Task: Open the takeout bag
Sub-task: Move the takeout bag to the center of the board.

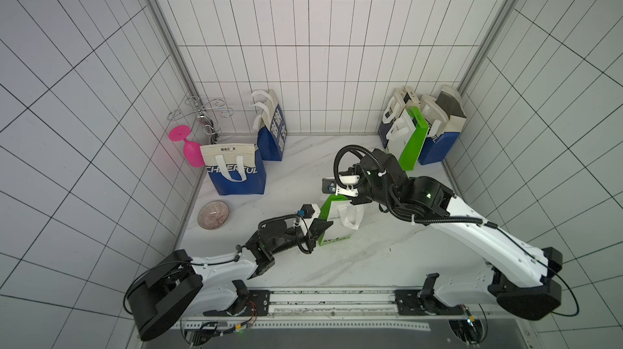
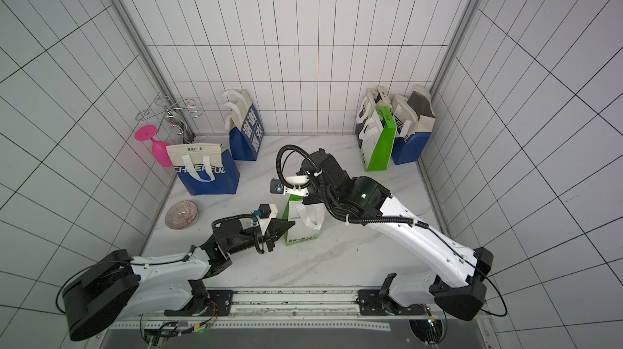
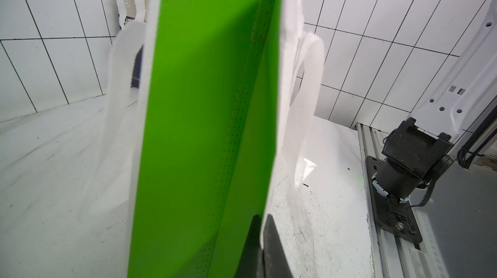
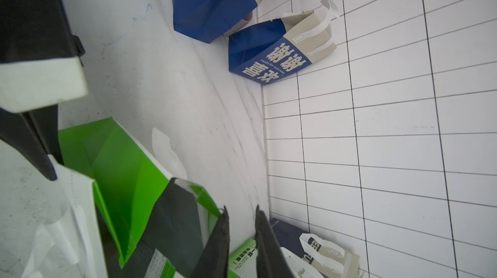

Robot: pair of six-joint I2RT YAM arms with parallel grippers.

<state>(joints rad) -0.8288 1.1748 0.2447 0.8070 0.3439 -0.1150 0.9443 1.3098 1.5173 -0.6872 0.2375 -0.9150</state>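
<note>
**Left claw pinches the green bag; right claw gapes at its top**

In the marble table's (image 1: 371, 263) far-left corner stands a wire rack (image 1: 202, 113). Just in front of it are a pink goblet (image 1: 188, 150) and a blue-and-beige CHEERFUL bag (image 1: 236, 175). A striped bowl (image 1: 213, 215) sits near the left edge. A blue bag with Chinese lettering (image 1: 271, 141) leans at the back edge.

Mid-table, both top views show the green-and-white takeout bag (image 1: 335, 231) upright, with the left gripper (image 1: 325, 226) against its green side. Both wrist views show this grip closely: the black fingertips (image 3: 271, 236) are pressed together on the edge of the bag's white panel, beside the folded green gusset (image 3: 204, 102).

The top views hide the tips of the right gripper (image 4: 242, 236) under its wrist. The right wrist view shows them apart with nothing between them, just beside the bag's rim, where a dark lining (image 4: 174, 223) shows inside the mouth.

A cluster of bags (image 1: 421, 128) fills the far-right corner.
</note>
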